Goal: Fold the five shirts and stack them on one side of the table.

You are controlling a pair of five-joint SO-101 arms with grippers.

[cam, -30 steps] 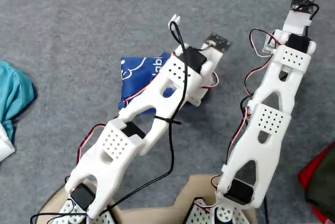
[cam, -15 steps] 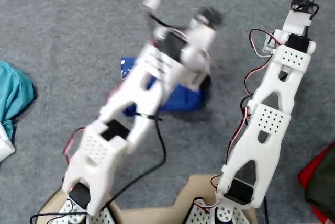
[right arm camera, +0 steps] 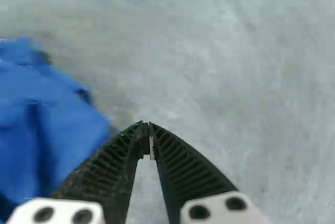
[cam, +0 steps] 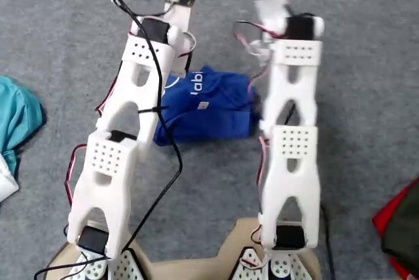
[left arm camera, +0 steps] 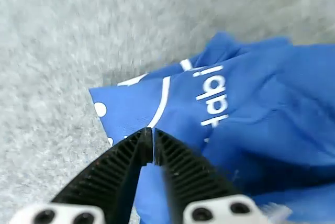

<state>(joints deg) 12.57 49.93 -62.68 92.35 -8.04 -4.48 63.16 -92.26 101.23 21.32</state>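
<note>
The left tool [left arm camera: 152, 144] is seen with its ribbed black jaws pressed together, nothing visible between them, over a corner of the crumpled blue shirt [left arm camera: 251, 124]. White lettering, a curved white line and white dots are printed on the shirt, the letters partly lost in the folds. The right tool [right arm camera: 146, 141] is likewise pressed together and held over the grey surface [right arm camera: 235, 51] just beside the shirt's edge. In the high view the shirt is found between the two arms and partly covered by them, while a teal garment [cam: 16, 120] and a red cloth [cam: 395, 218] are cut off at opposite edges.
</note>
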